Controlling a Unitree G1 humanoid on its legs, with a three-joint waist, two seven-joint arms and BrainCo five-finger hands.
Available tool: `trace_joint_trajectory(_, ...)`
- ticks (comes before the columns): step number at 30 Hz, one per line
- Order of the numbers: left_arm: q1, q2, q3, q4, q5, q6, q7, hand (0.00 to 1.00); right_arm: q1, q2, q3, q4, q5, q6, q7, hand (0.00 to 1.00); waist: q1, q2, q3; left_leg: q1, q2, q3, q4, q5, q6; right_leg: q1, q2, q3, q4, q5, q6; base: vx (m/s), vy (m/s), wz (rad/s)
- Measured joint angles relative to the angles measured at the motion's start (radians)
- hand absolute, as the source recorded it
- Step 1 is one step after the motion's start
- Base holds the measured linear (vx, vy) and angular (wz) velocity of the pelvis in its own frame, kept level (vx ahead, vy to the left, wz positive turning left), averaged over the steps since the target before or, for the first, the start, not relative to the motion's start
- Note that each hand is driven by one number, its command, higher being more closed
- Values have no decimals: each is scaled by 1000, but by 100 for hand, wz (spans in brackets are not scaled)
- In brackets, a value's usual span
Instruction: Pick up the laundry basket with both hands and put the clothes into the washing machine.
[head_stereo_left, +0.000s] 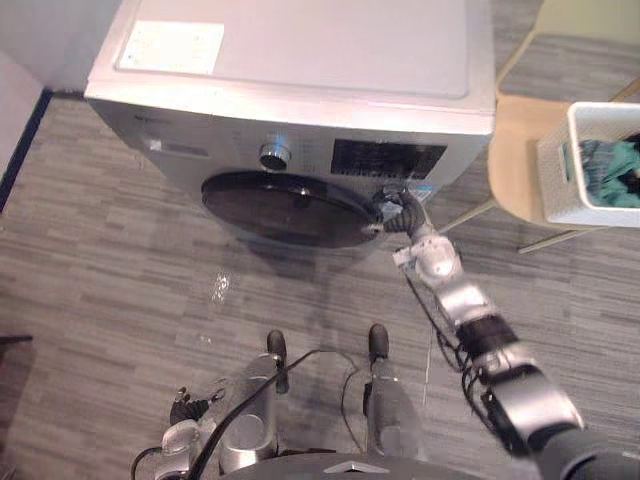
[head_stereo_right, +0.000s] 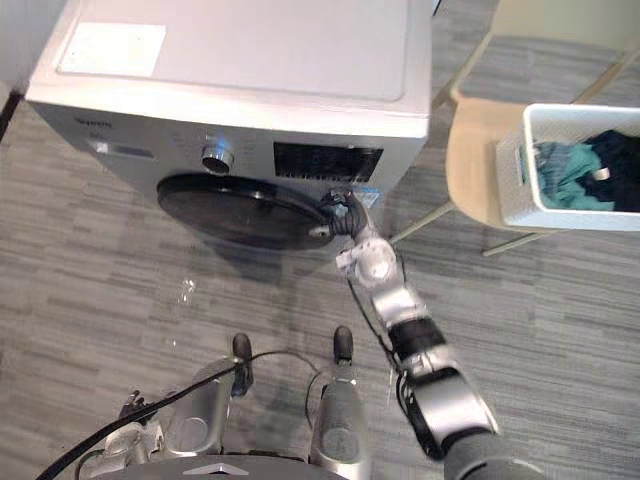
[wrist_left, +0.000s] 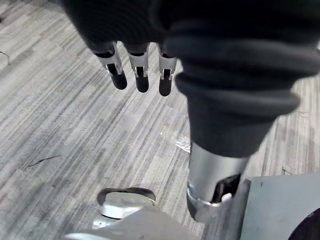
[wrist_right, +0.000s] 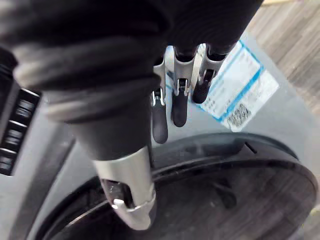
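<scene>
Grey plank floor (head_stereo_left: 100, 280) in front, where the left robot hand (wrist_left: 141, 70) hangs loose and empty; the right robot hand (head_stereo_left: 397, 212), fingers relaxed, meets the closed door (head_stereo_left: 285, 208) of the washing machine (head_stereo_left: 300, 60). Beyond, the laundry basket (head_stereo_left: 560, 170) waits unlifted on a chair (head_stereo_left: 515, 150), clothes (head_stereo_left: 612, 172) inside.

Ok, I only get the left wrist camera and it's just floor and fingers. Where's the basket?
Observer: The laundry basket sits on a wooden chair to the right of the washing machine, with clothes inside it.
Operator: Is the washer door open?
Observer: No, the round door is shut.
Operator: So where's the other hand?
Observer: The right hand is at the door's right edge, fingers straight, not curled round anything.
</scene>
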Motion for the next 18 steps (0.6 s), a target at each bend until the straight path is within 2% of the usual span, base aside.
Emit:
trace_joint_trajectory(2, 0, 0, -4, -1, -19, -1, -7, 0, -40, -33, 44, 56, 47, 1, 38, 0, 18, 2, 5, -22, -3, -6, -9, 20, 8, -20, -1, -5, -8, 12, 4, -19, -23, 12)
trace_joint_trajectory(4, 0, 0, -18, -2, -52, -4, -19, 0, -55, -47, 52, 70, 100, 3, 65, 0, 18, 17, 30, -31, -3, -26, -8, 27, 9, -14, 4, -19, -15, 23, 7, 3, -25, 18)
trace_joint_trajectory(7, 0, -1, -23, -2, -76, -7, -29, 0, -70, -57, 53, 89, 153, 4, 97, 0, 18, 20, 41, -37, -3, -29, -7, 29, 10, -17, 6, -21, -16, 25, 4, -3, -2, 3)
trace_joint_trajectory(18, -1, 14, -76, -34, -79, -19, -41, 0, -191, -37, 102, 312, 175, 41, 93, 0, 36, 31, 62, -37, -4, -36, -27, 39, 1, -17, 7, -24, -15, 18, -11, -27, 0, 2)
